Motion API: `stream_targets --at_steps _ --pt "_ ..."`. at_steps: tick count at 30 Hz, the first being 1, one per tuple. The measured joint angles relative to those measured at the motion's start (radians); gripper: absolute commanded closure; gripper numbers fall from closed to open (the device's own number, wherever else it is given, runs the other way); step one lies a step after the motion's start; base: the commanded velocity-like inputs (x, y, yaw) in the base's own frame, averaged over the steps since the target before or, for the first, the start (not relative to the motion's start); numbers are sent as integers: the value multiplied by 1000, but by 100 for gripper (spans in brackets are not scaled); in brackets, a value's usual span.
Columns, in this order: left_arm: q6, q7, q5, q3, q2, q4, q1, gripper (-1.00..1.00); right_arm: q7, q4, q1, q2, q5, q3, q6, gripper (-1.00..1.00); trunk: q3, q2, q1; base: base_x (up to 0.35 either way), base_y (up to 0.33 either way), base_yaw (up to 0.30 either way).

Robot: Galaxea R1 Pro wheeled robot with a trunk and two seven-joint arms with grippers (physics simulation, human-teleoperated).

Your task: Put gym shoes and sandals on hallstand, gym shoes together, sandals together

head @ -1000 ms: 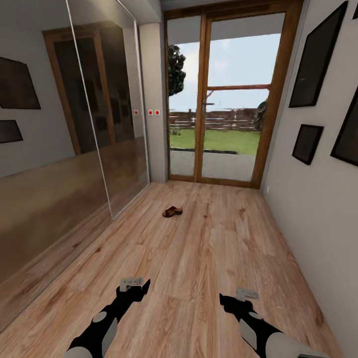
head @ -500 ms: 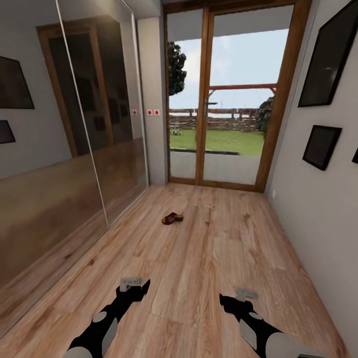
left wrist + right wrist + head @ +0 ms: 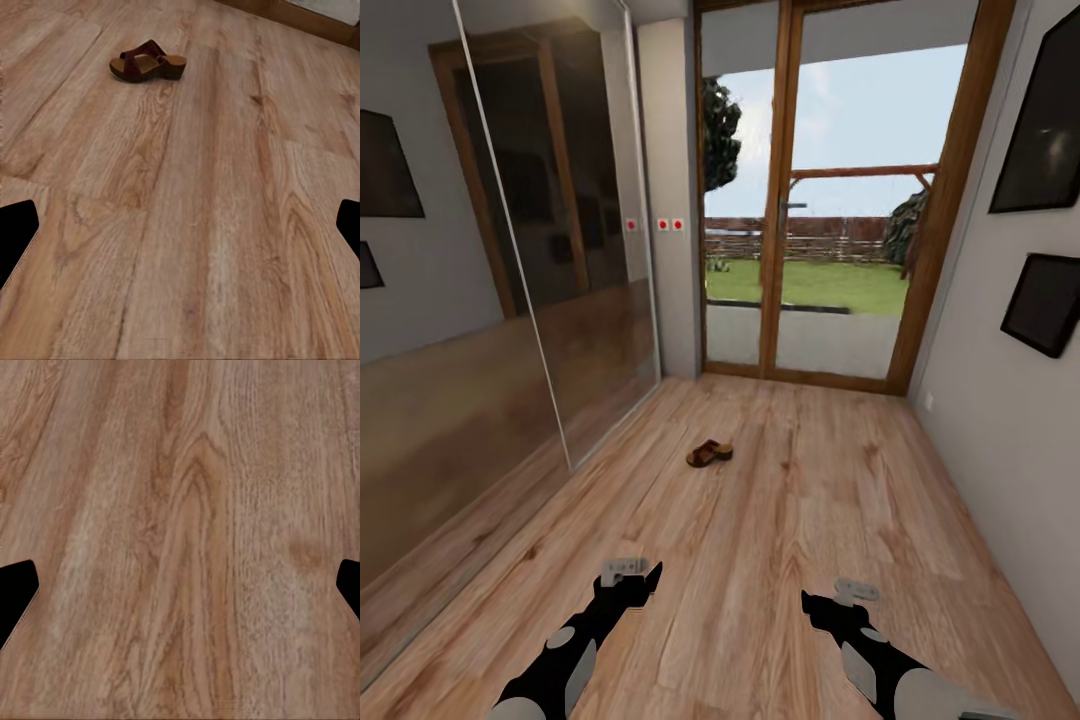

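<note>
One dark brown strappy sandal (image 3: 709, 453) with a tan footbed lies on the corridor floor (image 3: 790, 520), ahead and a little left of centre, well short of the glass door. In the left wrist view the same sandal (image 3: 148, 62) sits far beyond the fingertips (image 3: 16, 234). My left gripper (image 3: 648, 580) and right gripper (image 3: 812, 603) hover low over the planks, both open and holding nothing. The right wrist view has bare planks between the spread fingertips (image 3: 15, 589). The gym shoes and the hallstand are out of view.
A mirrored sliding wardrobe (image 3: 510, 300) runs along the left wall. A wood-framed glass door (image 3: 800, 210) closes the corridor's far end. The right wall (image 3: 1000, 420) carries dark picture frames (image 3: 1048, 300). Open floor lies between me and the sandal.
The whole view has shifted as the camera moved forward: the door and walls look larger and the sandal sits lower in the picture. The arms keep the same pose.
</note>
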Motion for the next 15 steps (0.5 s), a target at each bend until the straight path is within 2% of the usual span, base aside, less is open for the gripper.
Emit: stream_targets --at_steps 7,15 --pt "0 -1 0 0 0 14 0 -100 0 0 0 0 0 0 0 -100 -6 0 0 339 -145 161" --pt "0 0 0 0 0 22 0 -100 0 0 0 0 0 0 0 -100 -8 0 0 306 -185 31"
